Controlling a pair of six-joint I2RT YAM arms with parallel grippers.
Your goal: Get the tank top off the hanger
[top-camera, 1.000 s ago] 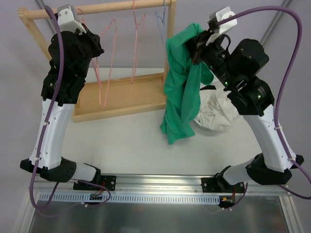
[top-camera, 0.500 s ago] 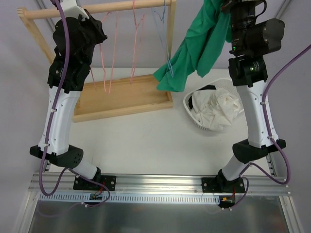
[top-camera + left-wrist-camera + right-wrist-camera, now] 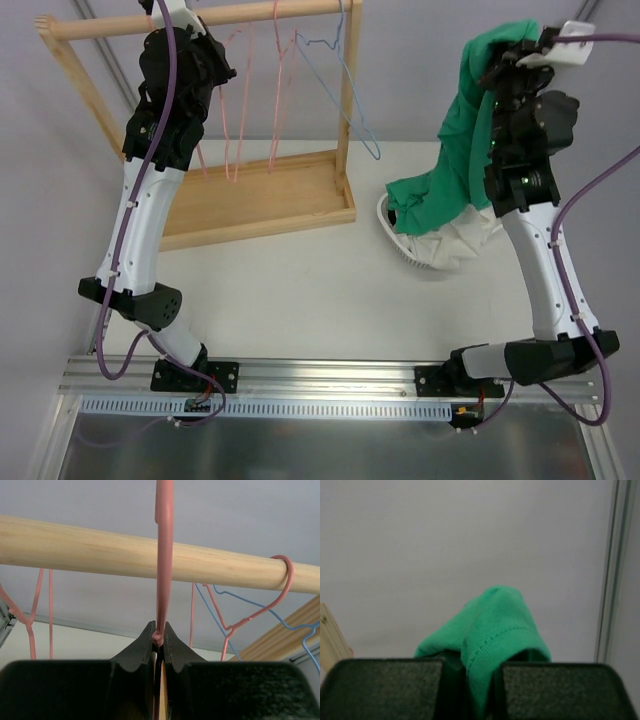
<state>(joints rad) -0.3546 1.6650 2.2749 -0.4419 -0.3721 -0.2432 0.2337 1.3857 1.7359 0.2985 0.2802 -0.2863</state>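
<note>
Both jaws are clenched: left jaws on a pink hanger (image 3: pixel 164 540) at the rack (image 3: pixel 250 13), right jaws on the green tank top (image 3: pixel 465 135), which hangs straight down over the basket (image 3: pixel 402 252), right of the bare blue hanger (image 3: pixel 356 98).

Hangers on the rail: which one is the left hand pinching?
The pink hanger standing upright between the left hand's closed fingers. A second pink hanger hooked further right and the blue hanger hang untouched.
</note>
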